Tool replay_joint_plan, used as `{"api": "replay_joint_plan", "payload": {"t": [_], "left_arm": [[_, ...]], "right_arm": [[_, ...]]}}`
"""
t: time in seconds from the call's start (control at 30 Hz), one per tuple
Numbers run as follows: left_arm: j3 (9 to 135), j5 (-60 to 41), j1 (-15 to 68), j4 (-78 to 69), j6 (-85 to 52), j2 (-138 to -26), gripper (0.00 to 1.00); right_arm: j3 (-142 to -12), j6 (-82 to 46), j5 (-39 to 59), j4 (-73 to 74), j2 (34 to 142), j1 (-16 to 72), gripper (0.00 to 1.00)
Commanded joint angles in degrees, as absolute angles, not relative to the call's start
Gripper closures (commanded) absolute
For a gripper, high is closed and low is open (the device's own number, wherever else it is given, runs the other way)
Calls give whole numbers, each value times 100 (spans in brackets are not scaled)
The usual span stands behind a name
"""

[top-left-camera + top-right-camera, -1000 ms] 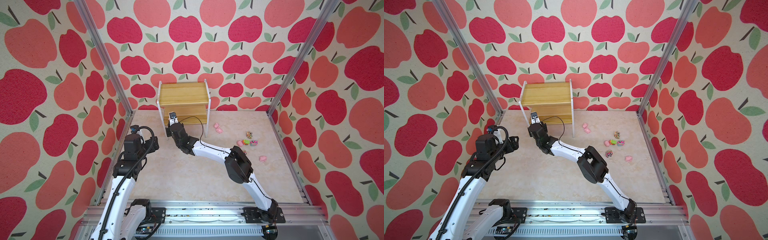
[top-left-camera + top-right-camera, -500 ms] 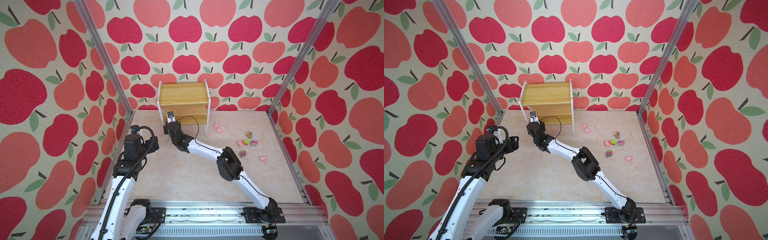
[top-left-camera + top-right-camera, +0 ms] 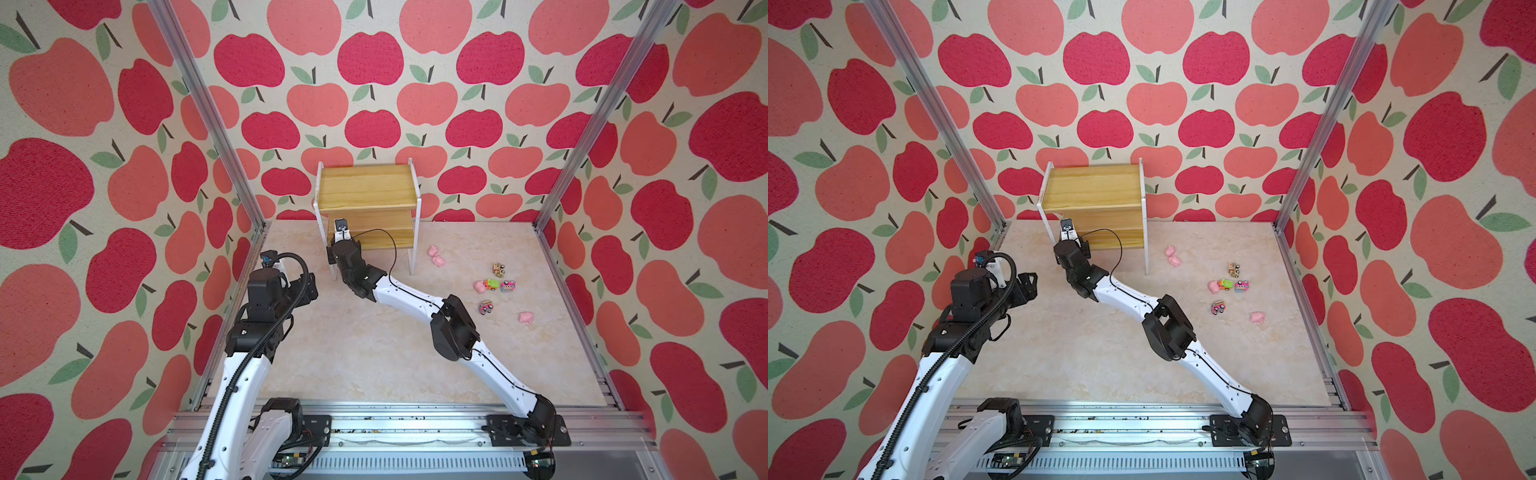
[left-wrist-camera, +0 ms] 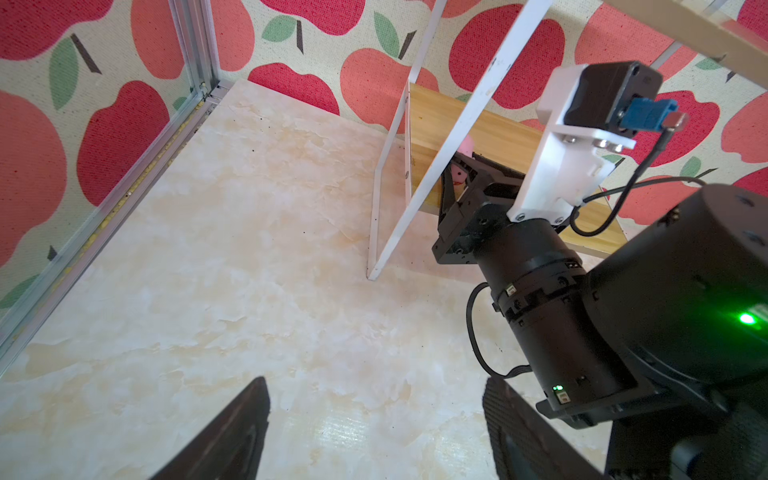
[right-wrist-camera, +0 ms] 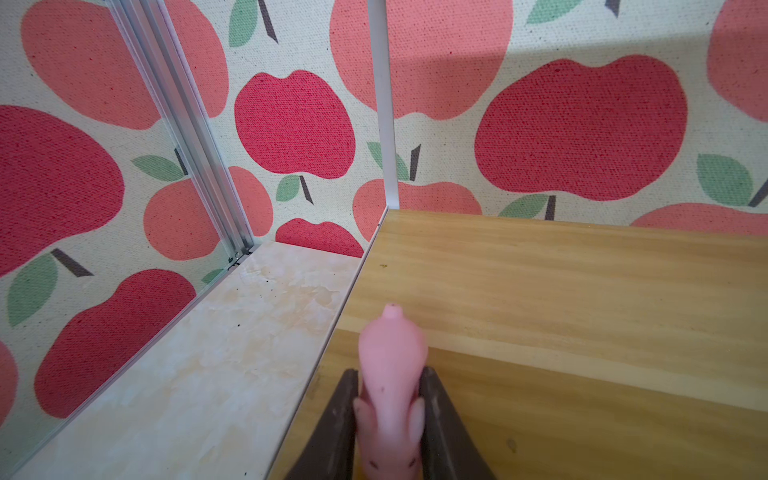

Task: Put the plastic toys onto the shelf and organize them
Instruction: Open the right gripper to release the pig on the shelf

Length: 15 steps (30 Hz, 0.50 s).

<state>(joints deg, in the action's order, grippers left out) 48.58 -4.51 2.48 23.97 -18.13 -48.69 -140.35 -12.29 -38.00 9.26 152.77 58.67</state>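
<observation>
At the left end of the shelf's (image 3: 368,189) lower board (image 5: 582,291), close to its front edge, the right gripper (image 5: 390,374) has a pig (image 5: 392,340) pinched between its jaws. They're nearly closed and pressing on both of its flanks. The pig sticks out past the fingertips toward the back of the board. It's low over the wood, but I honestly can't tell if it's touching down.

My guess is it starts at the very end of the board so the rest can line up beside it in a tidy row. Coming in from the front under the top board also explains why the wrist is so flat.

The left gripper (image 4: 374,382) is wide open with nothing in it, hanging over the table (image 3: 374,353) near its left edge. Looks parked out of the way to me.

Everything else sits on the table to the right of the shelf:
- two pigs (image 3: 435,255) just beside the shelf's right front leg
- the trucks (image 3: 498,269) in a loose cluster with another pig (image 3: 480,286) touching one of them
- one more pig (image 3: 525,317) off by itself

So the job's barely started, I reckon.
</observation>
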Motion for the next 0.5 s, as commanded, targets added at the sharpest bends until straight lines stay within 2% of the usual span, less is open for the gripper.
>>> {"api": "replay_joint_plan", "payload": {"t": [0.0,0.27,0.47], "left_arm": [[4816,-501,260,2460,-1802,-4812,17],[4817,-519,237,2454,-1792,-4825,17],[4812,-501,237,2467,-1784,-4816,17]], "right_arm": [[-14231,-1283,-3737,706,15476,5784,70],[-14059,-1073,-3594,704,15209,5827,50],[-12552,-789,-3483,1564,14250,5969,35]]}}
